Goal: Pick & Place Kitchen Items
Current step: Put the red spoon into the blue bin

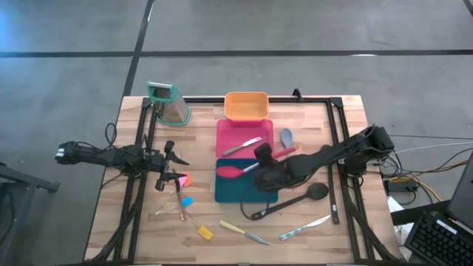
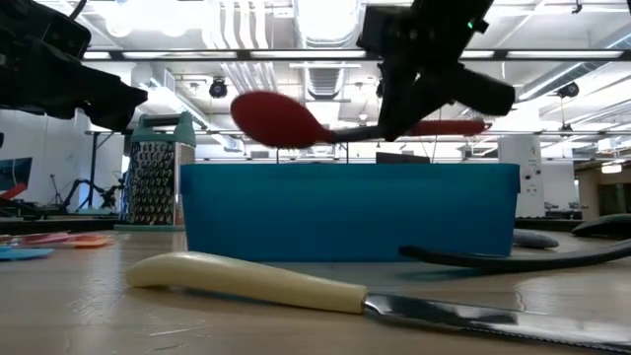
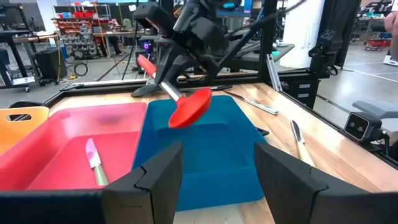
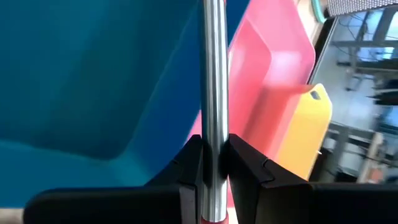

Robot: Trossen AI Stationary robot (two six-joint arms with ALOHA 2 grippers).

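Step in hand: carry and place. The right gripper [image 4: 214, 163] is clamped on the metal shaft of the red spoon [image 1: 235, 171], fingers narrow on either side of it. The spoon hangs level in the air above the teal tray [image 1: 229, 188], bowl end toward the tray's left edge, red handle end toward its right. In the low view the spoon [image 2: 281, 119] is clearly off the tray rim with open space beneath it, so it is not yet set down.

The left gripper [image 1: 171, 166] waits left of the teal tray, fingers half open and empty, pointing at the tray.

Other items relative to the teal tray: pink tray [image 1: 240, 134] touching its far side, with a slim knife [image 1: 242, 146] inside; orange tray [image 1: 245, 106] beyond that. Grey spoon [image 1: 286, 137] lies on the table to the far right of the tray, black spoon [image 1: 292, 200] just to its near right. A cream-handled knife [image 1: 242, 232] lies nearer than the tray.

Judgement: next move calls for lowering the spoon into the teal tray, then releasing. The spoon looks about as long as the tray, so handle overhang is the risk.
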